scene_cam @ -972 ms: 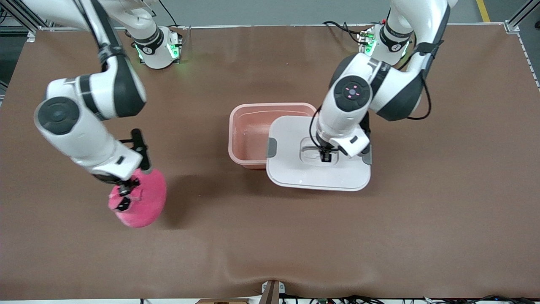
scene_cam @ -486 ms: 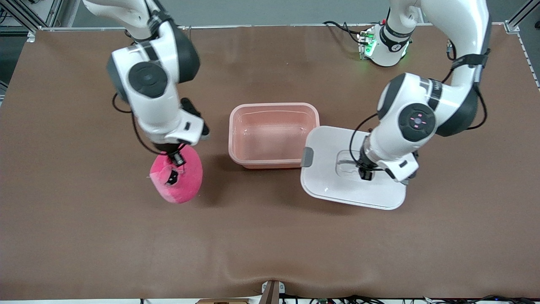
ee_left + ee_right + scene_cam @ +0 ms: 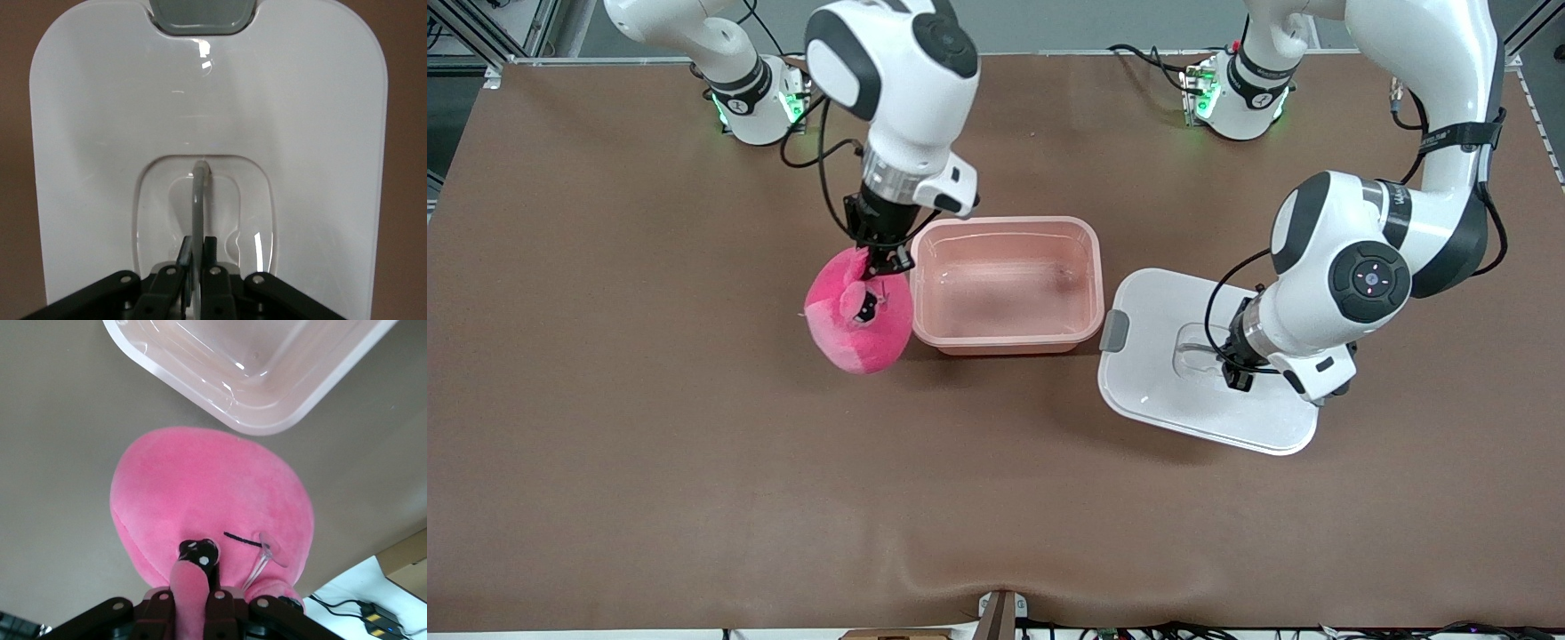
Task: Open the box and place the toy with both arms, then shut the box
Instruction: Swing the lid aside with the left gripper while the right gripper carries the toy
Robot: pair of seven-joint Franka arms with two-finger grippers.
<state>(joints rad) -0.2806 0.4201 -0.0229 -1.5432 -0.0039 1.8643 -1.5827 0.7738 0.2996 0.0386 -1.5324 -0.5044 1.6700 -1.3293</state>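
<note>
The open pink box (image 3: 1005,284) stands mid-table with nothing in it; its corner shows in the right wrist view (image 3: 253,373). My right gripper (image 3: 880,258) is shut on a tuft of the pink plush toy (image 3: 860,313) and holds it in the air beside the box wall at the right arm's end; the toy fills the right wrist view (image 3: 213,507). My left gripper (image 3: 1232,369) is shut on the grey handle (image 3: 199,200) of the white lid (image 3: 1200,373), which is beside the box toward the left arm's end. The lid fills the left wrist view (image 3: 207,133).
The brown table mat (image 3: 694,498) spreads all round the box. A grey clip (image 3: 1113,331) sits on the lid's edge nearest the box. The two arm bases (image 3: 756,107) stand along the edge of the table farthest from the front camera.
My right gripper has carried the toy from the right arm's end of the table to right beside the box. My left gripper has drawn the lid off the box, toward the left arm's end.
</note>
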